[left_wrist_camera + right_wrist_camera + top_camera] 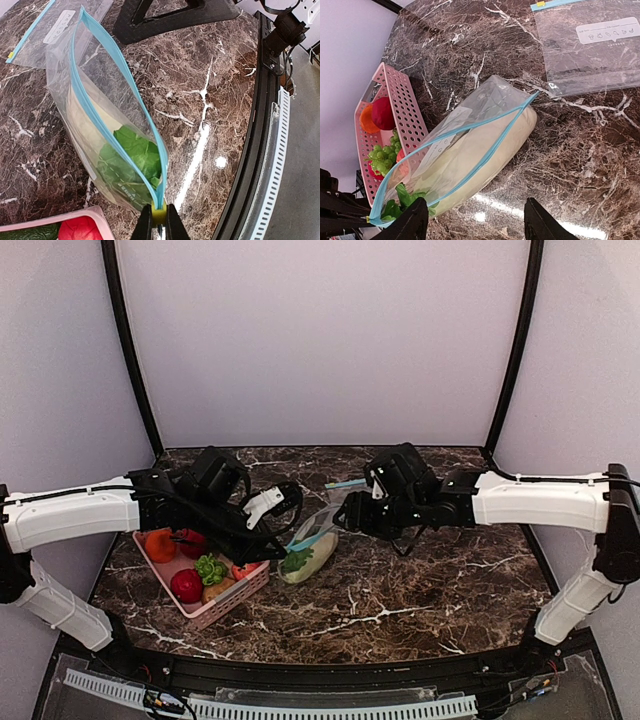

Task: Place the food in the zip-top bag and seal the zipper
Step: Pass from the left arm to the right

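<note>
Left hand (159, 221) stretches in over the pink basket (238, 598), pinched tight on the end of the zipper (117, 102). Right hand (477, 225) hovers above, fingers spread, gripping nothing. The zip-top bag (470, 145) lies on the worktop (430, 590) beside the basket, lettuce (131, 159) and pale cabbage (500, 150) inside, mouth gaping.

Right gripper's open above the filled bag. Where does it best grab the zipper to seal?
Probably the zipper at the end opposite the one the left gripper pinches, coming from above with one finger on each side: its two halves meet there and gape toward the middle.
</note>
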`<act>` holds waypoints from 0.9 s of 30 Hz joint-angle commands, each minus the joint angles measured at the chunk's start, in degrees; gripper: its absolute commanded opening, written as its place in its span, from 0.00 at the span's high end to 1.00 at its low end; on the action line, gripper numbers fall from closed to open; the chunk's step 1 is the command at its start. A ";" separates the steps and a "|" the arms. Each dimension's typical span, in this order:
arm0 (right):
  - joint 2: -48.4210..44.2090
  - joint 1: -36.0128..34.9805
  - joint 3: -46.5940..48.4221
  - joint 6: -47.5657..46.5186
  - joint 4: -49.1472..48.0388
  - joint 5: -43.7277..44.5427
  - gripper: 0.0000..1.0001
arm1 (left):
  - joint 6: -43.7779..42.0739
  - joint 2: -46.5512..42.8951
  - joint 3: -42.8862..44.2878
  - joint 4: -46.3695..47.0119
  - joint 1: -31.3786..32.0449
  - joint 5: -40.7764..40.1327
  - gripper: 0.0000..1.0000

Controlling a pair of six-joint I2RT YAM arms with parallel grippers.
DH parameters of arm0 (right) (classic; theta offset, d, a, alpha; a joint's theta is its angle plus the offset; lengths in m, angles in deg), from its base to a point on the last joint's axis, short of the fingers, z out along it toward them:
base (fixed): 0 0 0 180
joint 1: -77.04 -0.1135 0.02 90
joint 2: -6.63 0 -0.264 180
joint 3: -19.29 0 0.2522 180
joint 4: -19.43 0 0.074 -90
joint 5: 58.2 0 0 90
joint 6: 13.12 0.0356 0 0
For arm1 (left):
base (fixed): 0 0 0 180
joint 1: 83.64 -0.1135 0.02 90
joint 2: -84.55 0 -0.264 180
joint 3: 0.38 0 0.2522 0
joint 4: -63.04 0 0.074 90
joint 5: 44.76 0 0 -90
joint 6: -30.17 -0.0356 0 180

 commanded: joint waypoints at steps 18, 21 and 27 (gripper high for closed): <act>7.87 0.94 5.28 0.48 -6.99 -1.98 0.75 | 0.64 -0.09 -0.73 0.55 -0.08 1.81 0.99; 8.06 1.00 5.35 0.50 -7.27 -2.27 0.86 | 0.71 -0.01 -0.81 0.54 -0.10 2.06 0.99; 7.59 1.06 6.66 -1.24 -7.57 -2.50 1.00 | 0.59 0.15 -0.63 0.58 -0.08 4.71 0.94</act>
